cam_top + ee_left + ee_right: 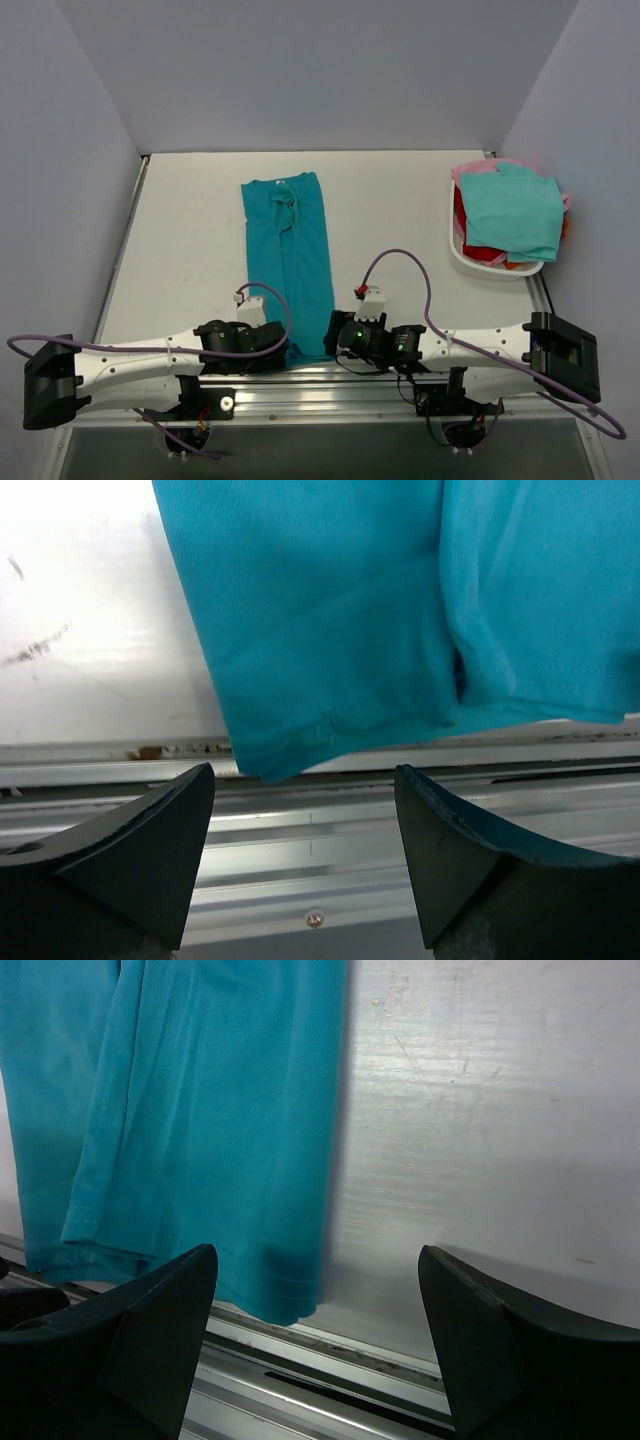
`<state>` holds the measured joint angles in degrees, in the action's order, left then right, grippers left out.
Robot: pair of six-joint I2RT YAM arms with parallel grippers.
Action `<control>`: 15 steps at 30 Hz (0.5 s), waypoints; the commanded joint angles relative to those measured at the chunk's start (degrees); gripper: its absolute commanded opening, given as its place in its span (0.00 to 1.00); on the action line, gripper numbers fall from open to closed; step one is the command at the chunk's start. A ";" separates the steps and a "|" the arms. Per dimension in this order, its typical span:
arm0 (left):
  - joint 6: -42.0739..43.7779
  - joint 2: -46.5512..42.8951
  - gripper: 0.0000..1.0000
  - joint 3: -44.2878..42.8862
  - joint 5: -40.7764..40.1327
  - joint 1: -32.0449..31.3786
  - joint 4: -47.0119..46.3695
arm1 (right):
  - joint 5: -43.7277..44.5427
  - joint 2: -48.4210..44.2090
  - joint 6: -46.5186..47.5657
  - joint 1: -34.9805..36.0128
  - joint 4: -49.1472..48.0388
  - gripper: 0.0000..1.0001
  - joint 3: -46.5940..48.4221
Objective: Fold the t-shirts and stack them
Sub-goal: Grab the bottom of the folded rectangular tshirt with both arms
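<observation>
Top external: white basket (pixel 497 270) is sitting at the far right of the table (pixel 190 240), holding a heap of t-shirts. The aqua-green t-shirt (pixel 515 210) is lying on top, with the red t-shirt (pixel 478 252) and pink t-shirt (pixel 470 168) showing beneath at the rim. Teal-blue t-shirt (pixel 290 260) is lying flat in a long narrow fold, well apart from the basket, hem reaching the near table edge. Left jaws and right jaws are both standing released, gripping nothing, one near each hem corner

Teal t-shirt (pixel 200 1110) lying on white desk (pixel 480 1110), filling 9-to-12 o'clock. Hem corner reaching the desk's near edge around 6. Right gripper (pixel 315 1255) hovering low, jaws standing wide apart at 7 and 5. Metal rail (pixel 320 1355) running along 6.
</observation>
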<state>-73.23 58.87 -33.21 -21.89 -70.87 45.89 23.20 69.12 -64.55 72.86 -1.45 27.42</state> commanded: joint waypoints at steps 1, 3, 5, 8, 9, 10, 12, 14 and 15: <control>-8.24 0.01 0.81 -0.98 -1.66 -3.21 4.12 | -0.70 3.02 -1.28 0.79 -4.87 0.77 0.00; -10.60 1.50 0.80 -1.07 -2.01 -4.89 4.73 | -0.79 4.17 -1.54 1.05 -6.18 0.72 0.26; -11.93 2.82 0.80 -0.37 -2.46 -6.03 4.47 | -0.96 5.58 -1.71 1.49 -7.15 0.68 0.09; -13.77 3.27 0.78 1.12 -2.98 -6.30 3.07 | -1.23 6.90 -2.24 1.85 -8.83 0.57 -0.35; -14.48 3.18 0.77 1.39 -3.51 -6.30 2.89 | -1.40 7.16 -2.33 1.85 -9.09 0.55 -0.44; -14.83 3.01 0.76 1.57 -3.95 -6.38 2.89 | -1.40 7.43 -2.50 1.85 -9.27 0.50 -0.52; -16.49 2.22 0.74 2.44 -4.65 -6.47 3.50 | -1.32 7.52 -2.51 1.93 -9.27 0.44 -0.61; -17.47 1.25 0.73 3.06 -5.70 -6.39 3.94 | -1.14 7.52 -2.59 1.93 -9.09 0.41 -0.79; -18.60 0.90 0.72 3.67 -6.06 -6.47 4.47 | -0.79 7.52 -2.68 1.93 -8.75 0.38 -0.79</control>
<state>-85.52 61.49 -30.50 -24.93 -76.95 47.57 21.02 76.31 -66.19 74.35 -10.35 27.03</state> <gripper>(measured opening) 0.728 0.414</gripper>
